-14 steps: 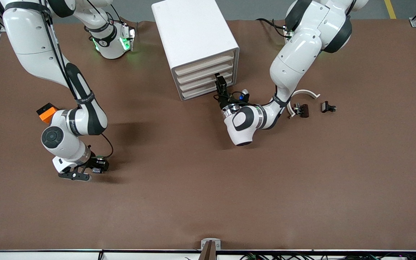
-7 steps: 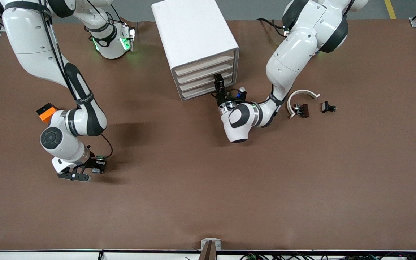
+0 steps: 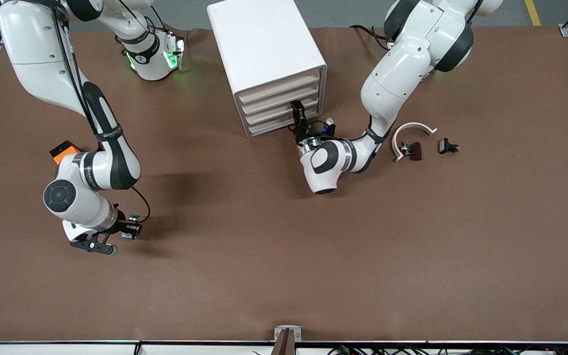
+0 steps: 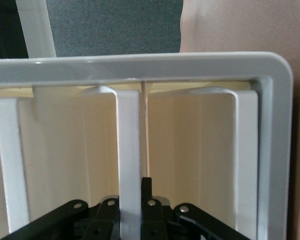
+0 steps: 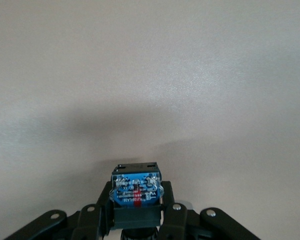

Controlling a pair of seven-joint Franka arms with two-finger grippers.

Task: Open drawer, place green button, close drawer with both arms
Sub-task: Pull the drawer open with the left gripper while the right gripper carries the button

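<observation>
The white drawer cabinet [image 3: 264, 44] stands mid-table near the robots' bases, with its stacked drawers [image 3: 279, 106] pushed in. My left gripper [image 3: 298, 112] is at the cabinet's front, shut on the white handle bar [image 4: 128, 150] of one of the lower drawers. In the left wrist view the left gripper [image 4: 132, 202] has that bar pinched between its black fingers [image 4: 146, 186]. My right gripper [image 3: 131, 228] hovers just over the table toward the right arm's end, shut on the button [image 3: 134, 216]. The right wrist view shows the button [image 5: 136, 186], bluish base up, clamped in the right gripper [image 5: 136, 201].
An orange block [image 3: 62, 150] lies beside the right arm's forearm. A white curved piece [image 3: 412, 129] and two small black clip-like pieces [image 3: 412, 150] [image 3: 447, 146] lie toward the left arm's end. Brown table [image 3: 284, 256] stretches toward the front camera.
The right gripper closed on the button, rose and shifted toward the right arm's end. The left gripper shut on the drawer handle, and its wrist drew a little closer to the cabinet.
</observation>
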